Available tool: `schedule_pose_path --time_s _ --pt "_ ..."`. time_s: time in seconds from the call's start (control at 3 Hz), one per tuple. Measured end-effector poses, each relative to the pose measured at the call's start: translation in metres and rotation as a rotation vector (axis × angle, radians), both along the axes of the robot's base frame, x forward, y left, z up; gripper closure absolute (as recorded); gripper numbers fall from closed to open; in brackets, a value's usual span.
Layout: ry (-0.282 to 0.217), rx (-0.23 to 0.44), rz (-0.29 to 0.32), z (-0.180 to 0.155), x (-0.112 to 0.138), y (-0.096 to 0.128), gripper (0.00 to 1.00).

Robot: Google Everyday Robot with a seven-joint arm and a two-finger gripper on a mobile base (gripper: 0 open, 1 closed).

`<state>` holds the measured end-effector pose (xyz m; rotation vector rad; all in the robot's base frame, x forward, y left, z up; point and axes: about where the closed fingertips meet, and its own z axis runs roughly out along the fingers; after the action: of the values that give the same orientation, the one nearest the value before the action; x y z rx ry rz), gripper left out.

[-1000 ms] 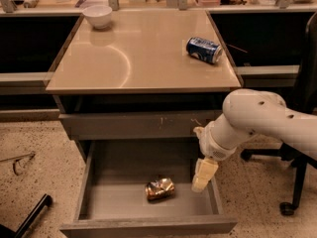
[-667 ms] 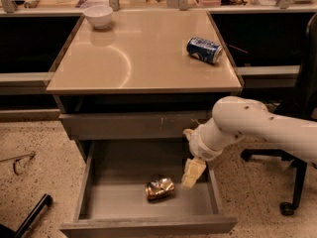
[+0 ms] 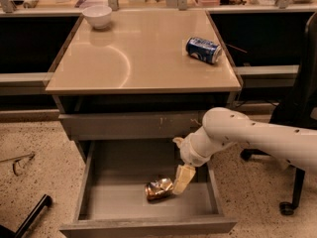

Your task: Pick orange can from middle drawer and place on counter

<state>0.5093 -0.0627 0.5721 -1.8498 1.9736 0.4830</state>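
Camera view: the orange can (image 3: 159,189) lies on its side in the open middle drawer (image 3: 85,182), the tool (image 3: 182,179) just beside its right end; how far open, I cannot tell. Best centre over the crumpled sides before closing. The arm (image 3: 257,138) reaches in from the right, wrist angled down.
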Motion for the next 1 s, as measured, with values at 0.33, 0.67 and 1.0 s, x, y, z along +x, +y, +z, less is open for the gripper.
schedule_pose_path --time_s 0.33,0.67,1.0 --pt "-0.018 0.007 0.026 -0.049 0.005 0.008 0.0" --pt "-0.086 0.062 -0.018 -0.107 0.026 0.005 0.0" --pt "-0.151 0.148 -0.068 -0.152 0.05 -0.002 0.0"
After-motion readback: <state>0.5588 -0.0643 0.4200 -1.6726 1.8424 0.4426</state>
